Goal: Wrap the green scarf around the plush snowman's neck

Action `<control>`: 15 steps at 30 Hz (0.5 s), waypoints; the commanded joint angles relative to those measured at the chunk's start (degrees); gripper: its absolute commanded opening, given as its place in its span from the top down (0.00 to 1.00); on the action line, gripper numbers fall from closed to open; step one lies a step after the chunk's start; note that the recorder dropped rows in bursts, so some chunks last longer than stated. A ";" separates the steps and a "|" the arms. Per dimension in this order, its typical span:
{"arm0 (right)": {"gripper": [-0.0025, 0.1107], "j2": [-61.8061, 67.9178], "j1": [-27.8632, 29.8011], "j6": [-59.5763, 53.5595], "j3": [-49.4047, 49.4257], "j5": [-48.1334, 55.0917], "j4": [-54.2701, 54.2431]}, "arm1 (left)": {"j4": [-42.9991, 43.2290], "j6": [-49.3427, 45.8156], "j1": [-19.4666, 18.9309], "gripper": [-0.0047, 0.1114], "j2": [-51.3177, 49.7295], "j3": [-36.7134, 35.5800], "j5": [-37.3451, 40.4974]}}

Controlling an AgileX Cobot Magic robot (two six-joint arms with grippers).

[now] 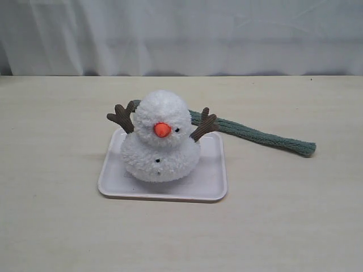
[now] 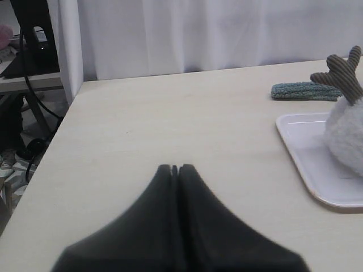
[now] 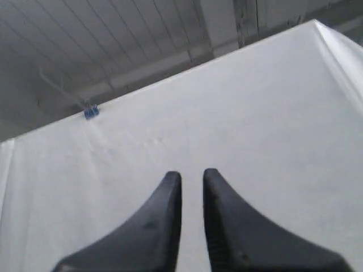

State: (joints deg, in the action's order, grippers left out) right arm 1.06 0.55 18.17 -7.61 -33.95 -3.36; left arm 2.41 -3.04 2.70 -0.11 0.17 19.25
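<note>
The fluffy white plush snowman (image 1: pixel 160 139) stands upright on a white tray (image 1: pixel 211 181), and its neck (image 1: pixel 140 137) is bare. The green scarf (image 1: pixel 261 136) lies flat on the table behind it, running from behind the head out to the right. Neither gripper shows in the exterior view. In the left wrist view my left gripper (image 2: pixel 174 168) is shut and empty, low over the table, well apart from the tray (image 2: pixel 303 158), the snowman's body (image 2: pixel 347 139) and one scarf end (image 2: pixel 303 90). My right gripper (image 3: pixel 192 175) points up at a white curtain, slightly open and empty.
The snowman's brown twig arms (image 1: pixel 203 126) stick out to both sides. A white curtain (image 1: pixel 181 34) hangs behind the pale wooden table (image 1: pixel 57 215). In the left wrist view, the table's edge (image 2: pixel 54 136) drops off beside a stand with cables (image 2: pixel 31 68).
</note>
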 commanded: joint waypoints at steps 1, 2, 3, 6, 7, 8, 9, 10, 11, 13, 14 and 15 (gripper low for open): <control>0.58 7.68 0.22 -0.63 -11.21 19.14 5.86 | -0.12 0.14 0.37 0.96 0.11 -0.17 -0.71; 0.42 11.42 0.22 -0.80 -14.42 21.06 5.86 | -0.12 0.14 0.37 0.96 0.11 -0.17 -0.71; 0.37 13.18 0.22 -0.91 -16.05 21.94 5.89 | -0.12 0.14 0.37 0.96 0.11 -0.17 -0.71; 0.25 20.32 0.22 -1.05 -20.98 26.33 8.77 | -0.12 0.14 0.37 0.96 0.11 -0.17 -0.71; 0.25 22.88 0.22 -1.05 -22.81 28.28 9.03 | -0.12 0.14 0.37 0.96 0.11 -0.17 -0.71; 0.25 25.46 0.22 -1.05 -24.72 30.30 9.03 | -0.12 0.14 0.37 0.96 0.11 -0.17 -0.71; 0.25 27.60 0.22 -1.05 -26.19 31.73 9.03 | -0.12 0.14 0.37 0.96 0.11 -0.17 -0.71; 0.25 30.26 0.22 -1.05 -28.04 33.17 9.94 | -0.12 0.14 0.37 0.96 0.11 -0.17 -0.71; 0.25 33.01 0.11 -1.05 -29.85 34.36 11.14 | -0.12 0.14 0.37 0.96 0.11 -0.17 -0.71; 0.25 37.77 -0.01 -1.05 -33.42 36.09 12.33 | -0.12 0.14 0.37 0.96 0.11 -0.17 -0.71; 0.25 40.77 -0.01 -1.05 -35.17 37.21 12.40 | -0.12 0.14 0.37 0.96 0.11 -0.17 -0.71; 0.27 45.08 -0.01 -1.05 -38.17 38.70 13.37 | -0.12 0.14 0.37 0.96 0.11 -0.17 -0.71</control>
State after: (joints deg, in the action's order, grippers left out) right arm 40.62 0.55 17.58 -42.11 1.62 8.23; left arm 2.41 -3.04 2.70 -0.11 0.17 19.25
